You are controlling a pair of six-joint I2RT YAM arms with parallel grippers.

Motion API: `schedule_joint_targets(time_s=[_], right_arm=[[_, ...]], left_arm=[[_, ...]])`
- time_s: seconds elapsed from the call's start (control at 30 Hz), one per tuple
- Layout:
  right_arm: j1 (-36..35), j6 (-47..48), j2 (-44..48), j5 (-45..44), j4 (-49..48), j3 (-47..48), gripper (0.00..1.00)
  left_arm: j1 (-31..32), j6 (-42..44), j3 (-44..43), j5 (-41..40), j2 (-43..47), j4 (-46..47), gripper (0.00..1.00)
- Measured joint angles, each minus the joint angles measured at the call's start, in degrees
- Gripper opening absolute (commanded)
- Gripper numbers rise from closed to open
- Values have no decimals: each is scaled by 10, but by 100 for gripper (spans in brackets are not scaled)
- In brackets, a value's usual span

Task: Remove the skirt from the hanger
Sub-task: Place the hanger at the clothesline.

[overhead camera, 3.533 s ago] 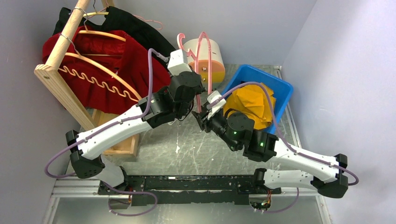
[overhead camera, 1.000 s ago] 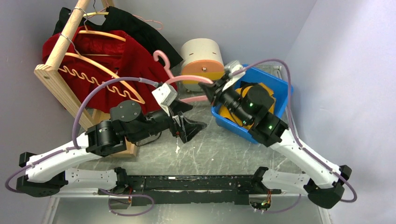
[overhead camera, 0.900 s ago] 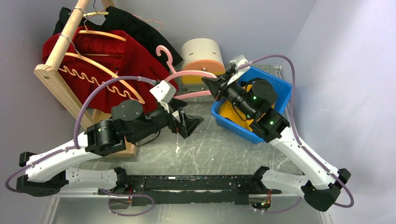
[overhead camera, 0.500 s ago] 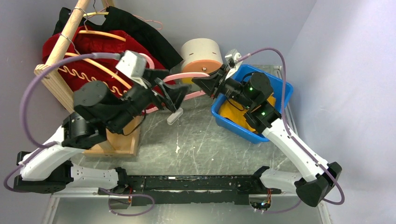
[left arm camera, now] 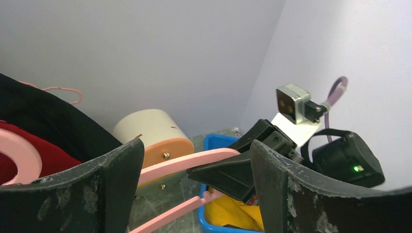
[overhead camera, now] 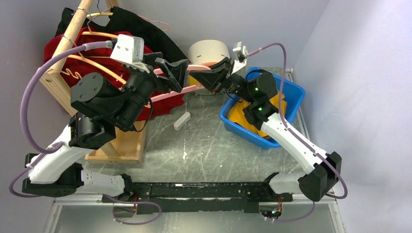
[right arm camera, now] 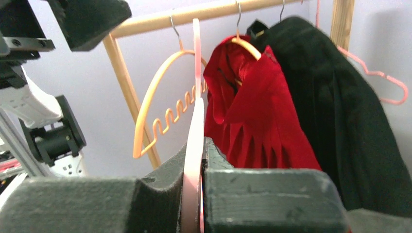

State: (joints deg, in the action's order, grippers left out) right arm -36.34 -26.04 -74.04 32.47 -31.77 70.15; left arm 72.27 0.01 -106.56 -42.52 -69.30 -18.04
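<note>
Clamping the bare pink hanger (overhead camera: pixel 194 68) edge-on, the right end effector (overhead camera: pixel 208 80) is holding it between the open jaws of the left end effector (overhead camera: pixel 173 75), which is best closing squarely on the hanger's arm, while the yellow skirt (overhead camera: pixel 239 116) is lying in the blue bin (overhead camera: pixel 292 88).

Rack (overhead camera: pixel 73 26) rear left; cylinder (overhead camera: pixel 209 48) rear centre; bin (overhead camera: pixel 240 131) right, cloth (overhead camera: pixel 237 115) inside; hanger (overhead camera: pixel 198 68) between rack, bin.

A robotics lab test cell: bare lilac walls (overhead camera: pixel 350 58) box in a scuffed metal table (overhead camera: pixel 218 150). A left arm (overhead camera: pixel 53 158) and right arm (overhead camera: pixel 291 143), bolted to a black rail (overhead camera: pixel 204 190) at 6 o'clock, trail purple cables (overhead camera: pixel 25 114). A wooden rack (overhead camera: pixel 53 73) stands at 10 o'clock and a blue bin (overhead camera: pixel 296 90) at 2 o'clock.
</note>
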Motion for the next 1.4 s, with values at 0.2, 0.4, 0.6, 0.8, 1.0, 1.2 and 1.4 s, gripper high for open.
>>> schedule_joint_targets(time_s=[0.2, 0.4, 0.6, 0.8, 1.0, 1.2, 1.4], right_arm=[[-10, -17, -27, -26, -97, 13, 0], [-49, -19, -90, -66, -168, 59, 0], [-90, -11, -148, -105, -194, 100, 0], [-119, -8, -199, -128, -207, 147, 0], [-150, 1, -238, -158, -202, 181, 0], [-175, 13, -259, -177, -196, 184, 0], [-175, 12, -264, -185, -185, 184, 0]], left_arm=[[0, 18, -14, -34, -13, 29, 83], [0, 20, -24, -45, -39, 45, 80], [0, 45, -25, -64, -57, 69, 80], [0, 87, -7, -99, -40, 123, 80], [0, 109, 11, -124, -25, 147, 79], [0, 111, 20, -133, -17, 150, 78], [0, 111, 31, -138, -10, 150, 78]])
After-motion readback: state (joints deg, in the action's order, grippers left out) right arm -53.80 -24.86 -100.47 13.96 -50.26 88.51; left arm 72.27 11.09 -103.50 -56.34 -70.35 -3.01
